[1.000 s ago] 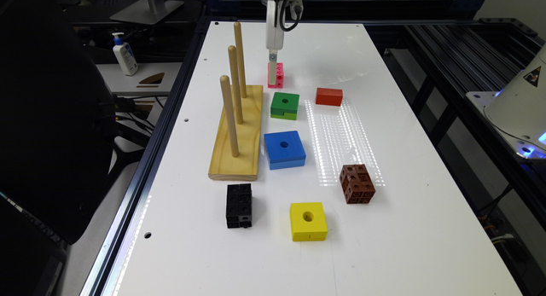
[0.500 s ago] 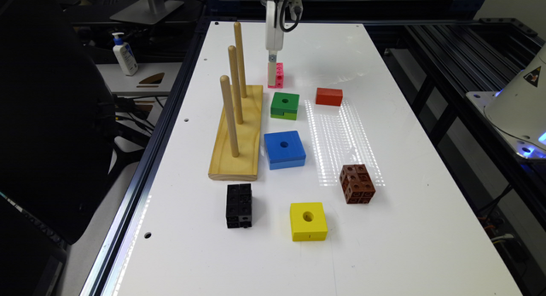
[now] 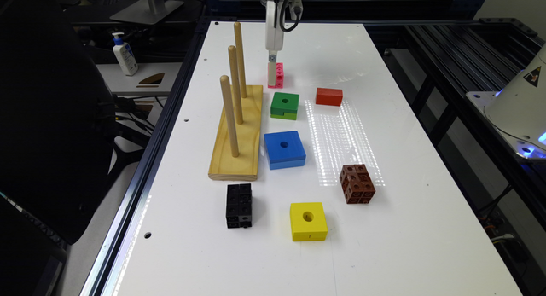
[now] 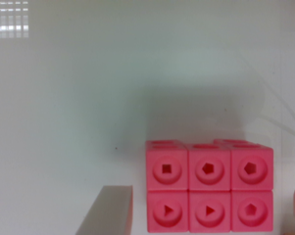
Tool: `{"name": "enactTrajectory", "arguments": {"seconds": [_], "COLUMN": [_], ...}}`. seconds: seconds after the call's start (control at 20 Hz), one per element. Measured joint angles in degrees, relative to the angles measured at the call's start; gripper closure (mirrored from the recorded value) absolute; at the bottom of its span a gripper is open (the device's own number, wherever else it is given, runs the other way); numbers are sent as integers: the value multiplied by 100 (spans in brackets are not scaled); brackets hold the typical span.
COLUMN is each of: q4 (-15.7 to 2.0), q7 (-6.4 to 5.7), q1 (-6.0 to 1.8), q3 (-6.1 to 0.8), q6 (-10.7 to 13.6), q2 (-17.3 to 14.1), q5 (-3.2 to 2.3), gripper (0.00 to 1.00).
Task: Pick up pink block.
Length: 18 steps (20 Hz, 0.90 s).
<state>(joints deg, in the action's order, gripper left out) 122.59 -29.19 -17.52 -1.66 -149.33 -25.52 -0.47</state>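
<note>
Lying flat on white table [image 3: 384, 227], bright pink snap-cube block [image 4: 209, 193] sits just beyond green holed block [image 3: 285, 105]. Gripper [image 3: 273, 70] low at it, fingers spread either side, nothing clamped. Block's long axis spans finger gap; holed faces toward wrist camera.

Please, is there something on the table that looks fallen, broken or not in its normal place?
Nothing stands out. The pink block sits flat on the white table, its cubes joined evenly, with the gripper down at it. The green block, blue block and yellow block lie flat, and the wooden peg stand has upright pegs.
</note>
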Motion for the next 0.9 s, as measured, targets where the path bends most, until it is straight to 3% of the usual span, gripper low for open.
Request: {"name": "enactTrajectory", "arguments": {"seconds": [0.35,0.75,0.8,0.9], "q4": [-2,-4,-1,-1], "q7": [0,0,0,0], "q1": [0,0,-1,-1], "q3": [0,0,0,0], "q6": [-143,-157,-157,-157], "q2": [-194,-208,-219,-219], "q5": [0,0,0,0], "gripper": [0,0,100,100]}}
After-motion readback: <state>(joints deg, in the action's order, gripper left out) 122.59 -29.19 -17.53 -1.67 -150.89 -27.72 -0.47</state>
